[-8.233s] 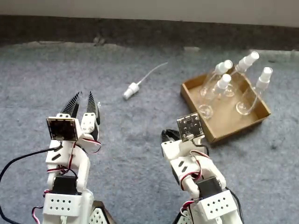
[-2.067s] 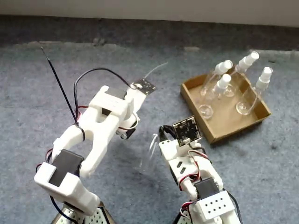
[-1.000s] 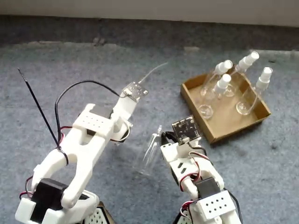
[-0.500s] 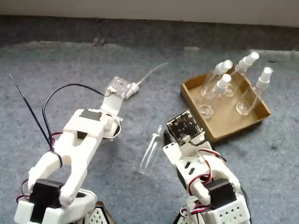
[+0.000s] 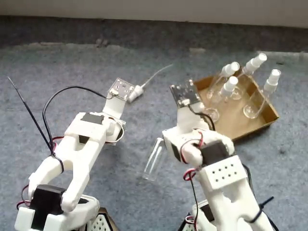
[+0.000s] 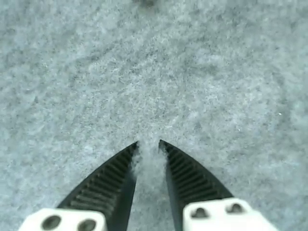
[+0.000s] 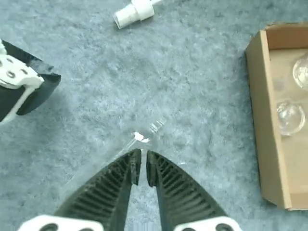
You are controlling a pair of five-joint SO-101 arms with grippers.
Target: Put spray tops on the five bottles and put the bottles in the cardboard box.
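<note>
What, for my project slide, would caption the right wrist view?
Right gripper over an uncapped clear bottle on grey carpet, spray top and cardboard box nearby.

Nothing legible in any view: no text, label, number or sign can be read on the box [image 5: 255,126], on the bottles [image 5: 231,82], or on either arm.
</note>
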